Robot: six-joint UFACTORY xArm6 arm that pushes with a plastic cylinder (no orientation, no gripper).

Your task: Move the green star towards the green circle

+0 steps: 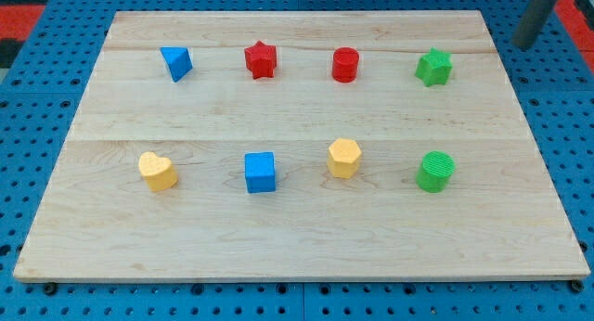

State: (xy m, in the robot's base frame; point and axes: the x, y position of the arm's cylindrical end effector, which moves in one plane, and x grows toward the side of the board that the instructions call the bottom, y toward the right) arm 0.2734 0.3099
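Note:
The green star (433, 67) sits near the board's top right. The green circle (434, 171) stands below it, at the right of the lower row, about a third of the board's depth away. My tip (525, 44) is off the board, past its top right corner, to the right of the green star and slightly above it. The rod rises out of the view's top edge. It touches no block.
Upper row, left to right: blue triangle (175, 62), red star (261, 58), red circle (345, 64). Lower row: yellow heart (158, 171), blue cube (261, 172), yellow hexagon (343, 158). The wooden board (297, 237) lies on a blue pegboard.

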